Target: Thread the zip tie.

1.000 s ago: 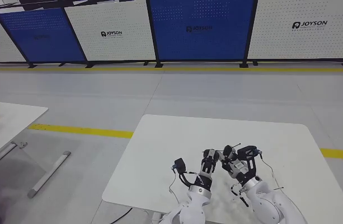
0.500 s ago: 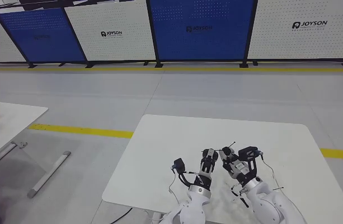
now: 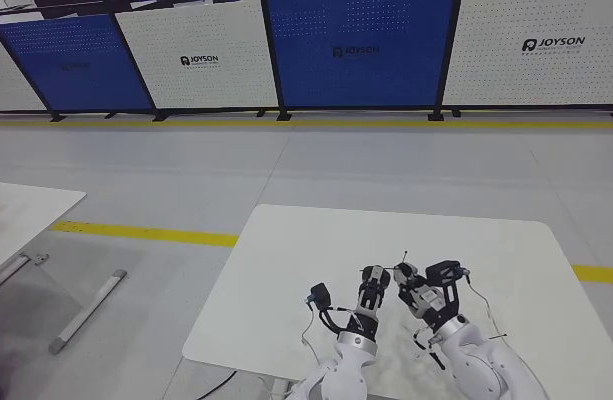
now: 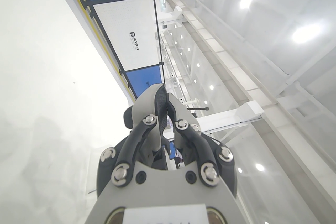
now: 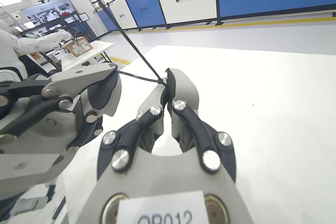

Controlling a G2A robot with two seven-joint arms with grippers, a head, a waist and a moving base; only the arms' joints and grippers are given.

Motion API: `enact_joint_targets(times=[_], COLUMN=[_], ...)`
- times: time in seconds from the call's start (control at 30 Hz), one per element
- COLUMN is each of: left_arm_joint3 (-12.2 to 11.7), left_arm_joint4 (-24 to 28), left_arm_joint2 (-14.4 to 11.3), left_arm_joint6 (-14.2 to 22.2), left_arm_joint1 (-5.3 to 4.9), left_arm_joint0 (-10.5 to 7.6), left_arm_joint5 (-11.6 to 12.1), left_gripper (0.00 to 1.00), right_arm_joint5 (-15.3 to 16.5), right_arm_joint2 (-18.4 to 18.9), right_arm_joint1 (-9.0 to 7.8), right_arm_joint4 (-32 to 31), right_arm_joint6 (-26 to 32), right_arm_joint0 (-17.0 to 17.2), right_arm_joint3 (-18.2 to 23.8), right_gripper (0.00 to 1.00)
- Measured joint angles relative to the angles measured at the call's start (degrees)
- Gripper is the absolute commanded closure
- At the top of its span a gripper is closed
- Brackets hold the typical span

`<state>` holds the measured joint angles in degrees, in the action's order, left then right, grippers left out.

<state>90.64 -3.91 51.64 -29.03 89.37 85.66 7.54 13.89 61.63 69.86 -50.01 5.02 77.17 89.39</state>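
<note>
The right gripper (image 5: pixel 166 79) is pinching the zip tie (image 5: pixel 123 33) between closed fingers, above the near middle of the table (image 3: pixel 486 235). The long part of the zip tie is rising from the pinch. A short strand is running left into the left gripper (image 4: pixel 166 96), which is pressed together on it.

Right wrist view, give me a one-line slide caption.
Right gripper and left gripper both pinch a black zip tie above the white table, its strap angling upward.
</note>
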Motion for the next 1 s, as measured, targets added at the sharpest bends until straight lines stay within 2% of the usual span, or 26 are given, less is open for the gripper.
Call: enact_joint_targets(times=[0.17, 0.5, 1.0], left_arm_joint3=[0.2, 0.6, 3.8], left_arm_joint4=[0.5, 1.6, 3.4], left_arm_joint2=[0.0, 0.0, 0.6], left_arm_joint6=[0.7, 1.2, 2.2], left_arm_joint1=[0.07, 0.27, 0.29], left_arm_joint0=[0.21, 0.19, 1.70], left_arm_joint5=[1.8, 3.9, 7.6], left_gripper=[1.00, 1.00, 1.00], right_arm_joint5=[0.3, 0.6, 1.5], right_arm_joint2=[0.0, 0.1, -0.3], right_arm_joint1=[0.10, 0.25, 0.69], right_arm_joint4=[-0.4, -1.2, -1.1], right_arm_joint6=[0.3, 0.9, 1.7], right_arm_joint0=[0.0, 0.2, -0.6], right_arm_joint3=[-0.1, -0.1, -1.6], right_gripper=[1.00, 1.00, 1.00])
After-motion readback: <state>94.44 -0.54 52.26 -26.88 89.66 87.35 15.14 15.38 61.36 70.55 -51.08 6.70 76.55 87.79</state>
